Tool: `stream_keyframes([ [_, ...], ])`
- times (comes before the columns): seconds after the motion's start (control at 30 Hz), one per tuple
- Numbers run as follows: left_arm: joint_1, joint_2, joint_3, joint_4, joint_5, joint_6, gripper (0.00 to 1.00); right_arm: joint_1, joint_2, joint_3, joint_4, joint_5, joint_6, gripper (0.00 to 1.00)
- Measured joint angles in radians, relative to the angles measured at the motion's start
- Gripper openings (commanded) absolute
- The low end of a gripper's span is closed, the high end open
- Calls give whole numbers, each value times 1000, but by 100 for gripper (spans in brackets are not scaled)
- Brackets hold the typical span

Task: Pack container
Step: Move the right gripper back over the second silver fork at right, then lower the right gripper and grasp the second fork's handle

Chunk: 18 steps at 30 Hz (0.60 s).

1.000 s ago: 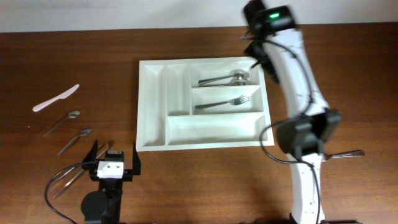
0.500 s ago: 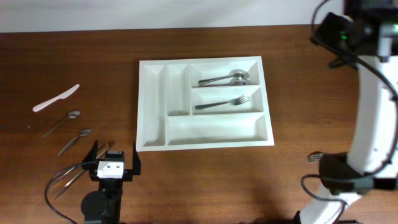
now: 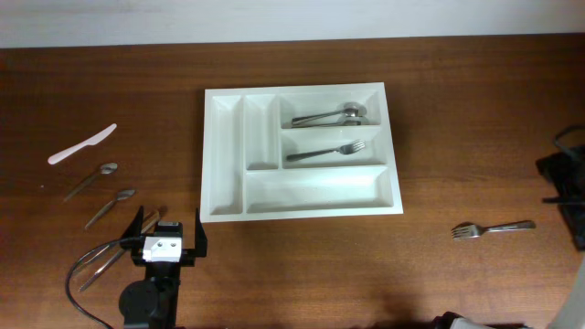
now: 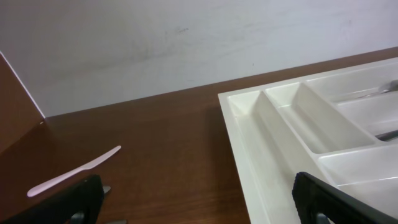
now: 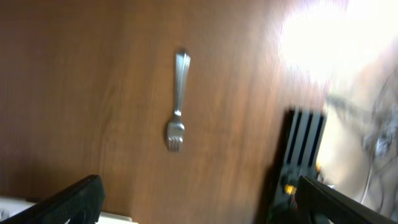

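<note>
**A:** What is at the far left of the tabletop (image 3: pixel 457 91)?

**B:** A white plastic knife (image 3: pixel 82 144). Below it lie one spoon (image 3: pixel 90 181) and a second spoon (image 3: pixel 110 208). The left tool (image 3: pixel 168 227) sits near the front edge. It is released, with its fingers spread and nothing between them. Just to its left, thin metal handles (image 3: pixel 123 249) cross a looping cable, and I cannot tell what kind of cutlery they are.

**A:** Where is the cutlery tray (image 3: pixel 224 155) relative to that tool?

**B:** It is up and to the right, apart from it, in the middle of the tabletop. The left wrist view shows its far left corner, two narrow compartments and parts of the others, ahead and to the right. From overhead, two nested spoons (image 3: pixel 331 115) lie in the top long compartment and a fork (image 3: pixel 325 152) in the middle one. The wrist view cuts both down to slivers.

**A:** And farther right?

**B:** A loose fork (image 3: pixel 494 228) lies on the wood, well apart from the tray. In the overhead view only a dark part of the right arm (image 3: pixel 565 178) pokes in at the edge.

**A:** So what about the right tool (image 5: pixel 196 200)?

**B:** Its own camera shows it best. The picture is blurred, but the fingertips (image 5: pixel 65 202) stand wide apart and hold nothing. The loose fork is ahead of them.
</note>
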Motion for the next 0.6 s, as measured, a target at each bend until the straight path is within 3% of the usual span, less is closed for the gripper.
stream_keyframes([
  [0.3, 0, 0, 0, 0, 0, 0, 99, -32, 67, -283, 308, -113, 115, 99],
  [0.6, 0, 0, 0, 0, 0, 0, 99, -34, 107, -383, 438, -131, 91, 99],
])
